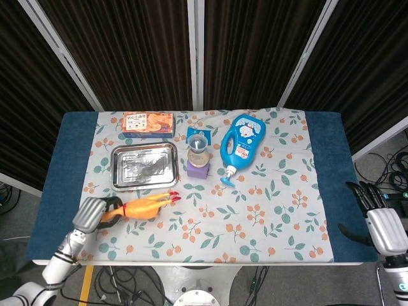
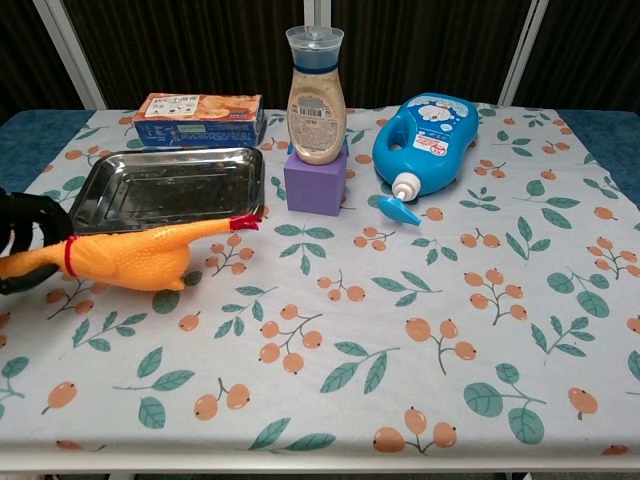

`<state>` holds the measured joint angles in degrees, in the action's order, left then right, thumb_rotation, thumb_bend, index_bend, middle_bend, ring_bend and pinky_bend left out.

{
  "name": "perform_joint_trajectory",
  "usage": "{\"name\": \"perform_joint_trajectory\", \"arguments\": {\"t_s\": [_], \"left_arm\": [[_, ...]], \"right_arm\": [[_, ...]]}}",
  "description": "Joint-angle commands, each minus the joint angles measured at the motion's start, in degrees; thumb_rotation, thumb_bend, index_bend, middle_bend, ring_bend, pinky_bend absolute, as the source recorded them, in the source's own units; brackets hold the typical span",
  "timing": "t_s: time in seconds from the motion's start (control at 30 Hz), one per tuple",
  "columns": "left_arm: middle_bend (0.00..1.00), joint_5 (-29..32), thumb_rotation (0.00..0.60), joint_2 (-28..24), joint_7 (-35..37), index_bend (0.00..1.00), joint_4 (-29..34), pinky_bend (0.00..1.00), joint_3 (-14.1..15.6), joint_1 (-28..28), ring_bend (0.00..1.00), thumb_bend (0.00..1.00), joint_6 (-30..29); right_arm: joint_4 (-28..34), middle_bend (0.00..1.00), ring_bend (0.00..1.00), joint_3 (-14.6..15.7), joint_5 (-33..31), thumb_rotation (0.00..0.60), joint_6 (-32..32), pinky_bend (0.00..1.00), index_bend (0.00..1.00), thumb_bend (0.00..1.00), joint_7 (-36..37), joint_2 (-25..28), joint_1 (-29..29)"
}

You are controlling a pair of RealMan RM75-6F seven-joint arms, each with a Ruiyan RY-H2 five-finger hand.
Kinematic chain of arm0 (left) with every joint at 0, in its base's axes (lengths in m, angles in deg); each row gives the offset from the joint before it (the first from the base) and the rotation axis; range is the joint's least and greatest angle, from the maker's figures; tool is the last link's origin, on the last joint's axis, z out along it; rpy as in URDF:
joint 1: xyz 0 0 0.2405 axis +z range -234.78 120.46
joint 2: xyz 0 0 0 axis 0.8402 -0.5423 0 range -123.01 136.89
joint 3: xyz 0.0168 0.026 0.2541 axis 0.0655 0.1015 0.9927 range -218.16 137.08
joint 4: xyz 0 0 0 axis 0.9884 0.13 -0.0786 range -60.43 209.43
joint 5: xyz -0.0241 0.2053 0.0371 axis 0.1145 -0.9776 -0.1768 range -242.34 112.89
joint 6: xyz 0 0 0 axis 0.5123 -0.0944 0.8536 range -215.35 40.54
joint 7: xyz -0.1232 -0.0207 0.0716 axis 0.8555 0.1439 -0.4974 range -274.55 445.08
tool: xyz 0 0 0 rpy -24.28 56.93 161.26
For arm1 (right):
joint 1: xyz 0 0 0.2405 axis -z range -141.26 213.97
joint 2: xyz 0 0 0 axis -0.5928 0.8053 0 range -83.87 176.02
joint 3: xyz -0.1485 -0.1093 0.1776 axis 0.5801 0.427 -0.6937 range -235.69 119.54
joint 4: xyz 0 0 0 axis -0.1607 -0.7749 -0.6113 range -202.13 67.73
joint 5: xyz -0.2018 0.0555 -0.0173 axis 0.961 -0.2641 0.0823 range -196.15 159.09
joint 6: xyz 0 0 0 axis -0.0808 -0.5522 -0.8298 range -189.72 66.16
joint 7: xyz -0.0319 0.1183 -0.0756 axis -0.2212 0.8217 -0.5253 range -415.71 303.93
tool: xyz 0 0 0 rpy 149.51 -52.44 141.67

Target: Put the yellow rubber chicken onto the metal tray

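**Fingers on the chicken's neck, tray just beyond**

Fingers (image 2: 22,215) of the left hand (image 1: 91,213) curl dark around the neck end of the yellow rubber chicken (image 2: 130,258), gripping it at the left edge of the chest view. Its body points toward the metal tray (image 1: 121,183), and its red feet sit level with the tray's near rim in the chest view. Whether the body is fully lifted off the tablecloth (image 1: 268,210) I cannot tell; it looks raised a little.

Over at the table's far right edge, the right hand (image 1: 376,220) holds nothing, fingers apart and pointing away from the robot.

By my reading, the carry is the step in hand: the grasp is made and the toy is not yet on the tray. The next move would call for lifting the chicken up and bringing its feet end to the right hand. 1 caution: the toy is long and soft, so its tail end may droop and catch the rim.

Behind the tray lies a snack box (image 1: 147,122).
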<state>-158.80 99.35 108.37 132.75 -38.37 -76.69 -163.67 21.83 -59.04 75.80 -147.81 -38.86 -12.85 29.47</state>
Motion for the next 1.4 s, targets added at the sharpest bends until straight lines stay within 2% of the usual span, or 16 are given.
{"name": "perform_joint_trajectory", "arguments": {"t_s": [0.03,0.23,0.4,0.53,0.77,0.97,1.17,1.4], "left_arm": [[0.75,-0.9,0.6,-5.8,4.2,0.74,7.7,0.84,0.6,-1.4,0.68,0.78,-0.1],[0.77,0.7,0.6,-14.4,13.9,0.74,23.8,0.84,-0.4,-6.8,0.69,0.78,7.9],[0.79,3.1,0.6,-18.2,21.2,0.74,30.8,0.85,-2.7,-11.4,0.71,0.79,14.1],[0.79,6.0,0.6,-20.0,22.7,0.74,33.9,0.85,-4.5,-14.1,0.72,0.79,18.5],[0.79,13.9,0.6,-20.3,15.2,0.74,37.8,0.86,-8.3,-17.4,0.72,0.79,23.9],[0.79,19.0,0.6,-18.9,6.0,0.74,41.1,0.86,-10.1,-18.7,0.72,0.79,24.6],[0.79,23.3,0.6,-18.8,2.2,0.74,43.0,0.86,-11.7,-20.0,0.72,0.79,26.5],[0.79,26.1,0.6,-20.0,1.2,0.74,44.5,0.86,-13.0,-20.4,0.72,0.79,27.6]], "right_arm": [[1.5,0.11,0.0,0.1,1.3,0.6,0.9,0.0,0.0,0.15,0.2,0.8,-1.1],[8.3,0.15,0.0,-0.6,7.9,0.6,3.6,0.0,0.0,0.15,-1.8,3.2,-6.4],[15.9,0.19,0.01,-2.7,11.1,0.6,7.0,0.01,0.04,0.08,-6.0,4.1,-11.2],[21.7,0.2,0.01,-4.8,9.5,0.6,12.7,0.02,0.06,0.02,-12.5,3.2,-15.0],[27.4,0.2,0.01,-10.0,-1.6,0.6,24.7,0.03,0.08,0.0,-25.2,-1.9,-23.0],[26.8,0.21,0.02,-13.5,-13.5,0.6,30.5,0.03,0.1,0.0,-37.9,-9.3,-29.4],[25.4,0.22,0.02,-14.7,-23.2,0.6,32.1,0.03,0.12,0.0,-48.5,-15.8,-35.0],[24.8,0.22,0.02,-14.4,-30.8,0.6,30.7,0.03,0.14,0.0,-56.6,-19.9,-39.2]]}}
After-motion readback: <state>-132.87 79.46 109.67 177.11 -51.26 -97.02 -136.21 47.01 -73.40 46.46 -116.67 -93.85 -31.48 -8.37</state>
